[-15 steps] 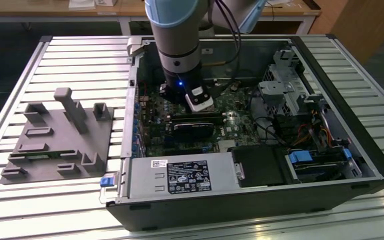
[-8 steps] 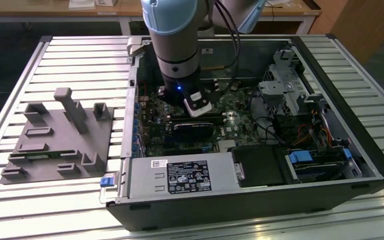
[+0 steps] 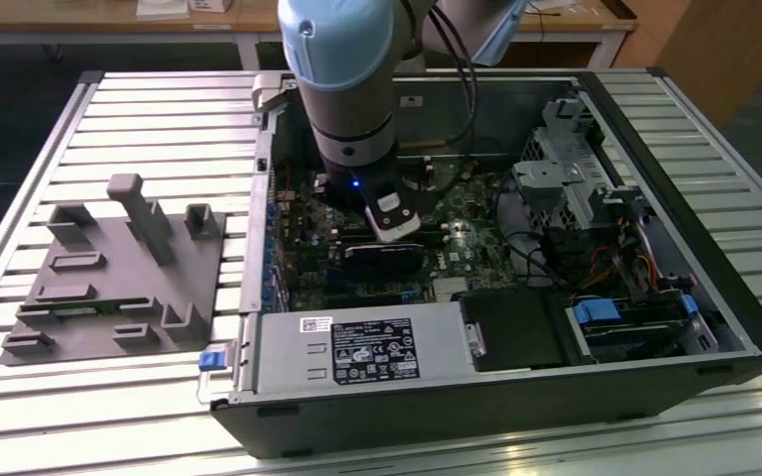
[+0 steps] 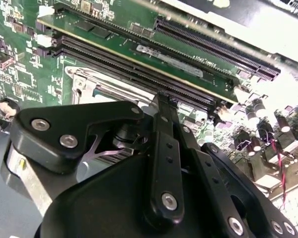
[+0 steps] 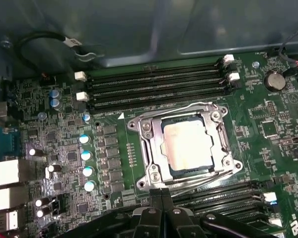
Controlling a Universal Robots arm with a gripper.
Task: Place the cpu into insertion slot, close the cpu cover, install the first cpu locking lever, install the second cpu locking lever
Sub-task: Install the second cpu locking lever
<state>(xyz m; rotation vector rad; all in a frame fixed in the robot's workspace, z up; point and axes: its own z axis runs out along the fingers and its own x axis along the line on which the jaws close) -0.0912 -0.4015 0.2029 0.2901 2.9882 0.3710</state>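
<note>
Just beyond the claw (image 5: 161, 198), the cpu (image 5: 187, 144) lies flat in the insertion slot (image 5: 175, 171), silver-brown top facing up, its slightly longer side running away from the fingertips toward the memory slots (image 5: 154, 87). The cpu cover (image 5: 150, 148) is down around it, a grey metal frame with the chip showing through its window. In the first wrist view the 2 fingers (image 5: 154, 203) stand pressed together with no gap and nothing between them, tips right at the near edge of the frame. More long black slots (image 5: 223, 196) run beside the claw, and blue-topped capacitors (image 5: 87, 163) line up to one side of the socket. In the second wrist view the black linkage (image 4: 164, 163) hides most of the socket, with only a corner of frame (image 4: 82, 79) peeking out. In the exterior view the arm (image 3: 348, 89) drops straight into the open computer case (image 3: 698, 288); a grey fixture (image 3: 116, 268) rests well apart on the slatted table (image 3: 37, 407).
</note>
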